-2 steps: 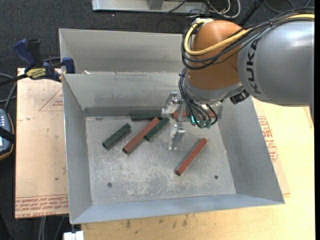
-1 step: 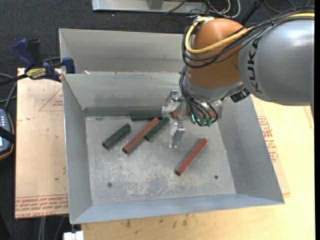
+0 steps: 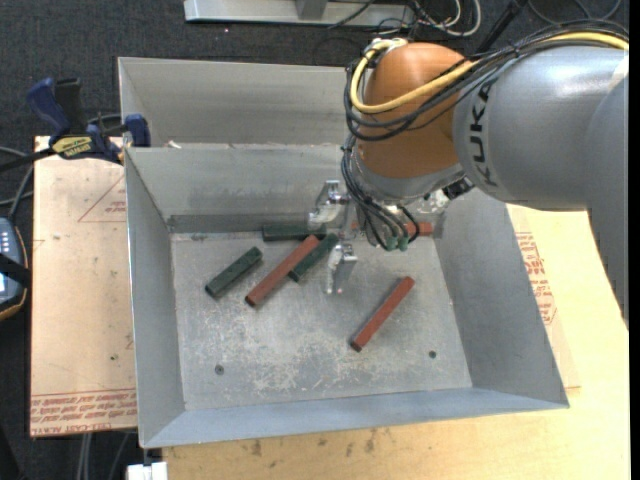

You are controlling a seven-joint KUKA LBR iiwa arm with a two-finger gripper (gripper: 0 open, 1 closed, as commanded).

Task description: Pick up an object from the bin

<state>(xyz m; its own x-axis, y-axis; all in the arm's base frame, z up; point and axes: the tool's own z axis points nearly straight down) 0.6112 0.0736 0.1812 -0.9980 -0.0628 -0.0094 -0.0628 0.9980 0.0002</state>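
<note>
- Bin [image 3: 300,368]: grey metal with sloped walls and a flat, scuffed floor. It holds a few loose bars, not a heap.
- Pincer [image 3: 338,273]: hangs low over the middle of the floor, under the arm's orange cover [image 3: 410,98]. Whether it is released or clenched cannot be told. No bar is seen in its grip.
- Mid red bar [image 3: 280,275]: a long brown-red stick lying flat on a slant. Its upper right end is just beside the pincer, and it is the likeliest pick.
- Short green bar [image 3: 314,257]: dark, touching the mid red bar's upper end. Which of the two lies on top cannot be told.
- Back green bar [image 3: 285,232]: dark, lying along the foot of the back wall, near the pincer.
- Left green bar [image 3: 233,272]: dark, lying alone, well apart from the pincer.
- Right red bar [image 3: 382,313]: lies alone on open floor, near the pincer on its other side.
- Handling, as a judgement: the bars look stiff, light and not fragile. Their faces seem flat and matt, so slip should be slight.
- Hold, as a judgement: grip across the narrow width near mid-length, so the bar lifts level. On the mid red bar, grip below the crossing so the short green bar is not dragged along. The right red bar offers the clearest approach.
</note>
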